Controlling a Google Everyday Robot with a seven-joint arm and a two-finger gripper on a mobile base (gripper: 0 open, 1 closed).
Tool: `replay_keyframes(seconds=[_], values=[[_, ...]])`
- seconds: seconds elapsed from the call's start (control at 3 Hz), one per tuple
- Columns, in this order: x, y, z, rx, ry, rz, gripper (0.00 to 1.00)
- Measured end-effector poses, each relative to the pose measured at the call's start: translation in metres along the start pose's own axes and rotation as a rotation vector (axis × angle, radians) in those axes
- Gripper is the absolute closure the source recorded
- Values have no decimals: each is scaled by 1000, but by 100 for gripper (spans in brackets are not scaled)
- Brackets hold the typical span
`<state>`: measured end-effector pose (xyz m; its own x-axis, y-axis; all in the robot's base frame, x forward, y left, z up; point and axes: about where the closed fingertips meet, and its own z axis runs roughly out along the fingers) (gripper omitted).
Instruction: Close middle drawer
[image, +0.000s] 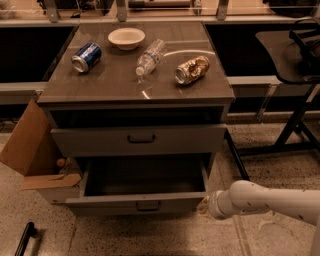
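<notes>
Camera view showed the middle drawer (115, 203) pulled far out of the cabinet (110, 87), under the top drawer (95, 142). The gripper (203, 205) sat low at the right end of that drawer's front, touching or just beside it. Its grip state could not be told.

Looks like a lab or workshop: speckled floor (150, 240), grey metal cabinet (95, 142), cardboard box (27, 145) beside it, black metal table frame (295, 127) at right. Blue can (86, 57), gold can (192, 69), bottle (150, 56) and bowl (126, 38) on the tabletop (110, 82). Gripper (203, 205) low, at the right front corner of the open middle drawer (115, 204).
</notes>
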<state>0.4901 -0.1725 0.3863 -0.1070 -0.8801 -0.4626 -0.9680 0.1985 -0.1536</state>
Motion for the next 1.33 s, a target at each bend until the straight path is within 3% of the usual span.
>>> replay_keyframes(seconds=[0.33, 1.33], values=[[0, 0, 0, 0, 0, 0, 100], [12, -77, -1, 130, -68, 89, 100]])
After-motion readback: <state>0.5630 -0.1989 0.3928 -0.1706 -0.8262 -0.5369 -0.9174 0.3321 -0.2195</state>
